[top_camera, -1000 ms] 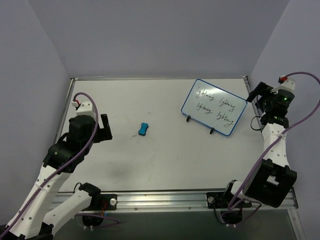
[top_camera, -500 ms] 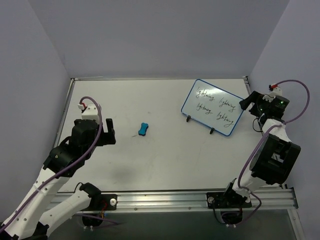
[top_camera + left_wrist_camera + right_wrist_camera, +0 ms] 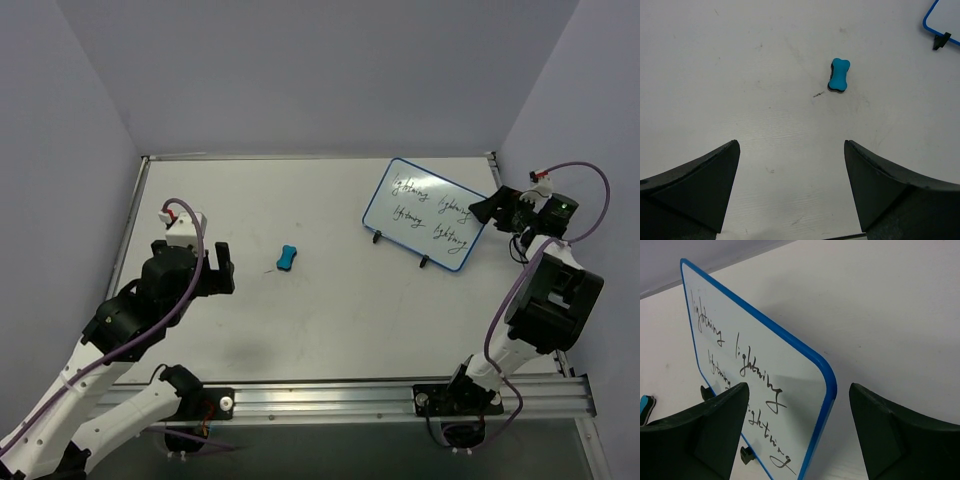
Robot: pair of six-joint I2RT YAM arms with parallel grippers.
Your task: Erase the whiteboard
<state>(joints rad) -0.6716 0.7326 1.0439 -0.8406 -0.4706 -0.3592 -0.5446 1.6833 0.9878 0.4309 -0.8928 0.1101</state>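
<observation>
The whiteboard [image 3: 425, 213], blue-rimmed and covered in dark cursive writing, stands tilted on black legs at the back right of the table. My right gripper [image 3: 486, 208] is open at the board's right edge. In the right wrist view the gripper [image 3: 797, 387] straddles the board's [image 3: 740, 355] rounded corner: one finger in front of the written face, the other behind, with gaps on both sides. A small blue bone-shaped eraser [image 3: 287, 258] lies mid-table. My left gripper [image 3: 220, 270] hangs open to its left, with the eraser [image 3: 839, 75] ahead of the jaws [image 3: 790, 145] and nothing between them.
Purple walls close in the white table [image 3: 330, 320] on three sides, the right wall close behind my right arm. A metal rail [image 3: 330, 395] runs along the near edge. A small dark scratch mark [image 3: 818, 94] sits beside the eraser.
My right gripper has swung left, from beside the wall to the whiteboard's right edge. The left arm has shifted slightly nearer and rightward. Board and eraser have not moved.
</observation>
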